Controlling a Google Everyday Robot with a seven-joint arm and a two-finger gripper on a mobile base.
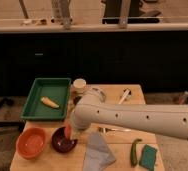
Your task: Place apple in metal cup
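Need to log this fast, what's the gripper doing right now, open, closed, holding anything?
Gripper: closed, low over the dark bowl; something orange at its tip, held or not unclear.

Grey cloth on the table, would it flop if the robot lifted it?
Probably floppy: the grey cloth lies flat with a fold. Likely light, and pushing may bunch it. The gripper hangs over the dark bowl beside it.

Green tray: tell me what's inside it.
The green tray holds one elongated yellow piece, lying loose on its floor. The rest of the floor shows nothing else. The arm's gripper is elsewhere, down at the dark bowl, and covers no part of the tray.
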